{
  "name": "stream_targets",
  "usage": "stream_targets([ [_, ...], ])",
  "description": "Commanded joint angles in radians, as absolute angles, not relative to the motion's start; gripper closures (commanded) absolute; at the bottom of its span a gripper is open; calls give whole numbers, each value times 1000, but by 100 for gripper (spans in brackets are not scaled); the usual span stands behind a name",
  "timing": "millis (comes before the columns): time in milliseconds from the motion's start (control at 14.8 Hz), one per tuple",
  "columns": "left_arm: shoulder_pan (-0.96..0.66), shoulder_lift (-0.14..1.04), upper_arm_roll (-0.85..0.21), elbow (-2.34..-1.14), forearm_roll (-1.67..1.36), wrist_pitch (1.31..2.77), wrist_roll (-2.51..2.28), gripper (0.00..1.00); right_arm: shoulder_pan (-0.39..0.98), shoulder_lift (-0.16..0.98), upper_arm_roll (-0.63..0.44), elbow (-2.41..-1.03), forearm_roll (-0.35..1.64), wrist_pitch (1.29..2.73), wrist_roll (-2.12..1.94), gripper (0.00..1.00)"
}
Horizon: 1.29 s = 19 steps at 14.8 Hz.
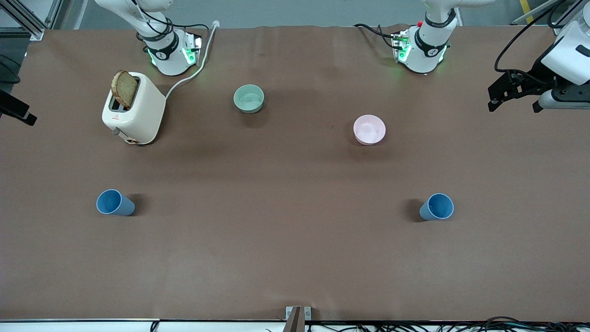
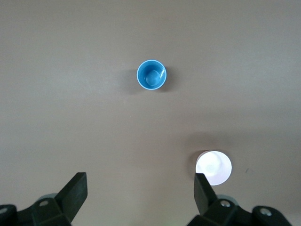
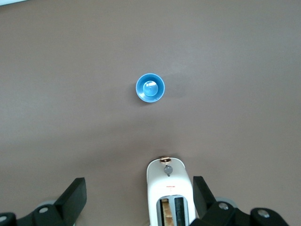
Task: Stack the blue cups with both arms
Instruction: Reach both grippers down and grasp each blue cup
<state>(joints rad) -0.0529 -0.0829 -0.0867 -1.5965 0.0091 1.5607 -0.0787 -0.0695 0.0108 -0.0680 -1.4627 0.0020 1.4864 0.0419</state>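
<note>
Two blue cups stand upright on the brown table. One cup is toward the right arm's end and shows in the right wrist view. The other cup is toward the left arm's end and shows in the left wrist view. My left gripper is open and empty, high over the table near the pink bowl, at the edge of the front view. My right gripper is open and empty, high over the toaster, and barely shows in the front view.
A cream toaster with a slice of toast stands near the right arm's base, also in the right wrist view. A pale green bowl and a pink bowl sit farther from the front camera than the cups. The pink bowl shows in the left wrist view.
</note>
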Motion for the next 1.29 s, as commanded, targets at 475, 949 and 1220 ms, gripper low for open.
stream_targets([
  [475, -16, 195, -81, -1517, 14, 1723, -66, 0, -94, -2, -63, -1479, 14, 1479, -29, 0],
  [949, -12, 394, -83, -1808, 14, 2362, -66, 0, -116, 213, -63, -1494, 17, 1684, -107, 0],
  [1220, -9, 480, -83, -1842, 15, 2428, -64, 29, -152, 345, -63, -1615, 17, 1975, -193, 0],
])
